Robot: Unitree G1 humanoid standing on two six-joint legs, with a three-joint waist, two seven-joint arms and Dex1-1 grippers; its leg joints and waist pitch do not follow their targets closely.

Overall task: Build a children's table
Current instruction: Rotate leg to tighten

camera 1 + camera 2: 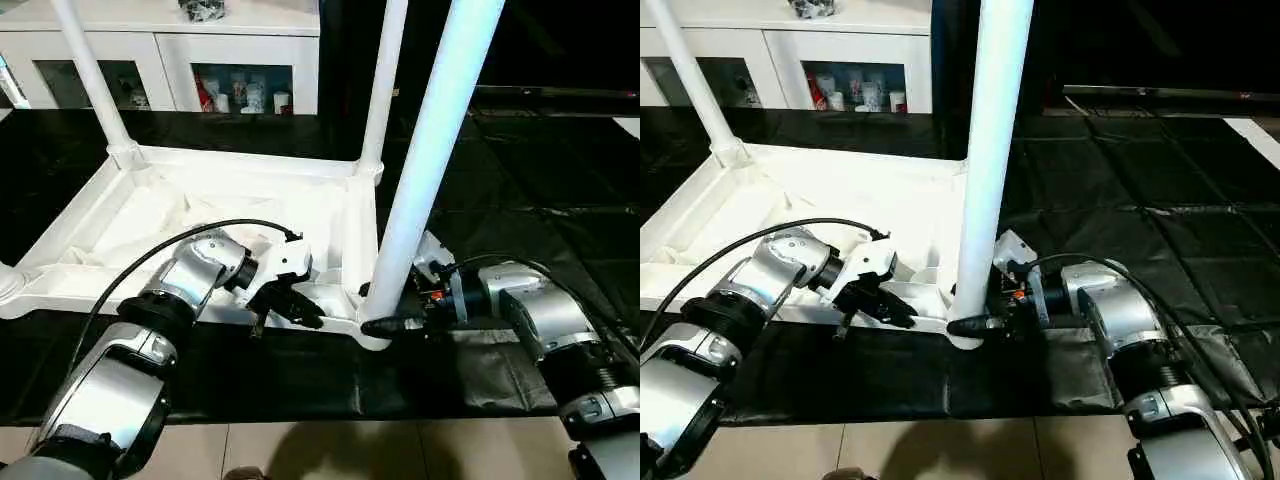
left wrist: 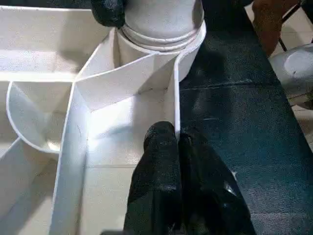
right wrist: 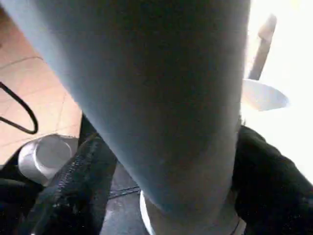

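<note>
The white table top [image 1: 200, 215] lay upside down on the black mat [image 1: 520, 190], ribbed underside up. Three legs stood upright in corner sockets in the left eye view: a far-left leg [image 1: 92, 75], a far-right leg [image 1: 385, 85] and the near-right leg [image 1: 435, 150].

The head views gave the overall layout. They also showed the white glass-door cabinet [image 1: 170, 60] behind the mat and the tile floor [image 1: 330, 450] at the near edge.

The left wrist view gave what the head views could not: the ribs meeting the near-right socket [image 2: 161, 44] close up. It showed the leg's base seated in that socket. It also showed the left gripper's [image 2: 178, 142] two black fingers pressed together, with the table's thin outer wall [image 2: 177, 98] running up to their tips. Whether the wall was pinched between them, I could not tell. In the left eye view this gripper [image 1: 290, 305] sat at the near rim of the top, just left of the near-right leg.

The right wrist view showed the leg [image 3: 166, 98] from very close, with one black finger [image 3: 73, 191] on each side of it. The right gripper [image 1: 980, 322] was spread wide around the leg's lowest part, just above the socket. The fingers lay against or very near the leg; a firm clamp could not be confirmed.
</note>
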